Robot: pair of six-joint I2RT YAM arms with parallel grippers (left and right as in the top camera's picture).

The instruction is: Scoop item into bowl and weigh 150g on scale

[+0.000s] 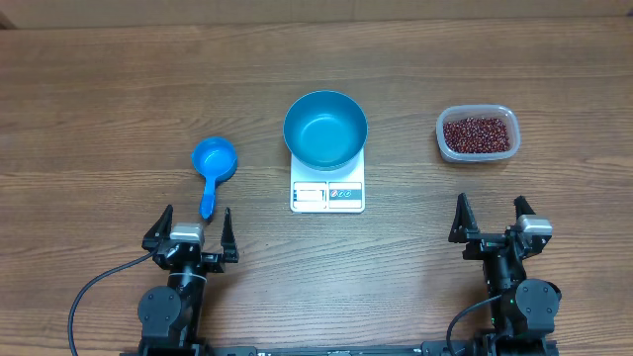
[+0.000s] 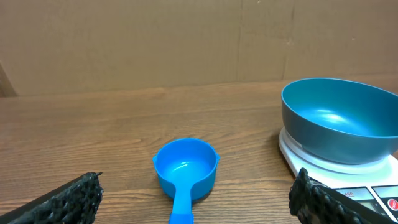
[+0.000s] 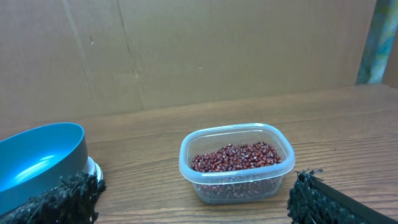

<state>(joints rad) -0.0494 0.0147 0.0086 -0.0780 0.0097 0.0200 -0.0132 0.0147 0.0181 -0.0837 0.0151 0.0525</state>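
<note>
Beans, small dark red-brown ones [image 1: 478,133], sit in the clear plastic tub [image 1: 444,124] at upper right; the round teal-blue bowl [image 1: 325,129] is on the white square scale [image 1: 327,195] mid-frame. Left jaws and right jaws both gape wide, empty. I'd have the left jaws pinch the bright blue plastic scoop [image 1: 214,158] square across its handle so it won't twist.

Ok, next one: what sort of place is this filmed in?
Likely a lab test bench, not a kitchen: wood-grain table backed by plain cardboard panels, with only a scale, bowl, scoop and tub of beans laid out.
</note>
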